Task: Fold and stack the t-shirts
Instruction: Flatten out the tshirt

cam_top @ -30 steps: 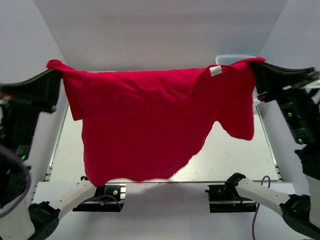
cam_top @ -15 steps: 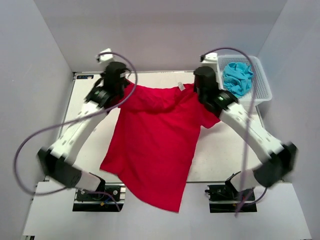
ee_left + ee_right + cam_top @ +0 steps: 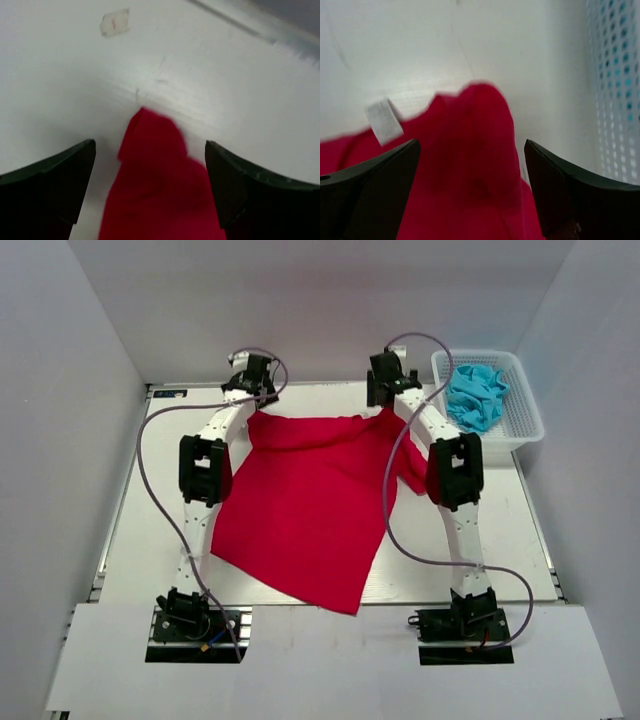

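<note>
The red t-shirt (image 3: 300, 510) lies spread on the white table (image 3: 150, 520), collar end at the far side and hem over the near edge. My left gripper (image 3: 254, 400) hovers at its far left shoulder, open; in the left wrist view a red shoulder tip (image 3: 152, 165) lies loose between the spread fingers (image 3: 55, 175). My right gripper (image 3: 385, 400) stands open over the far right shoulder, where red cloth (image 3: 470, 165) shows between its fingers and a white label (image 3: 382, 120) to their left. The turquoise t-shirt (image 3: 475, 395) sits crumpled in the basket.
A white mesh basket (image 3: 528, 425) stands at the far right corner, its wall (image 3: 615, 75) close to my right gripper. Grey walls enclose the table on three sides. Both arms and their cables stretch over the shirt's edges.
The red shirt, held up by both shoulders, came down and now lies on the table. Both grippers have opened and let the shoulders go.
</note>
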You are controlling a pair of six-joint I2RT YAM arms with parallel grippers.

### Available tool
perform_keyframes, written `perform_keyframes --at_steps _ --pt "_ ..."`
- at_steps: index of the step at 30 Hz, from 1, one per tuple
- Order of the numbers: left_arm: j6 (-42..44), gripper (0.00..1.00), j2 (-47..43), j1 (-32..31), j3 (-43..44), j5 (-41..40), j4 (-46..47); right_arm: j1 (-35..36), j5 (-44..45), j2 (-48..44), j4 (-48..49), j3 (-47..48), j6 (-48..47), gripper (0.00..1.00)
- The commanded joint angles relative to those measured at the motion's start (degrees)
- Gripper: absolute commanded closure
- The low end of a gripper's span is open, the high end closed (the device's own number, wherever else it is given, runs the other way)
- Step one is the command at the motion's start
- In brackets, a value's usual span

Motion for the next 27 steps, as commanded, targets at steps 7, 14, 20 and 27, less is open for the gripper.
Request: perform_keyframes --at_steps 7,14,20,27 --pt "0.03 0.0 -47.21 -3.11 -54.26 20.7 12.01 1.09 -23.02 -28.57 8.75 -37.34 1.59 0.1" --pt "-7.88 0.0 -55.16 -4.26 -72.84 27.31 7.79 1.26 -30.28 -26.2 8.65 -42.71 4.75 0.1" --pt "-12.71 0.0 -60.6 -4.26 -81.73 23.1 5.33 1.35 -30.54 -23.91 8.39 -44.03 5.63 0.1" --pt "-16.94 0.0 -60.36 -3.21 -89.03 18.53 6.3 1.44 -32.12 -29.18 10.32 -57.18 8.18 0.1"
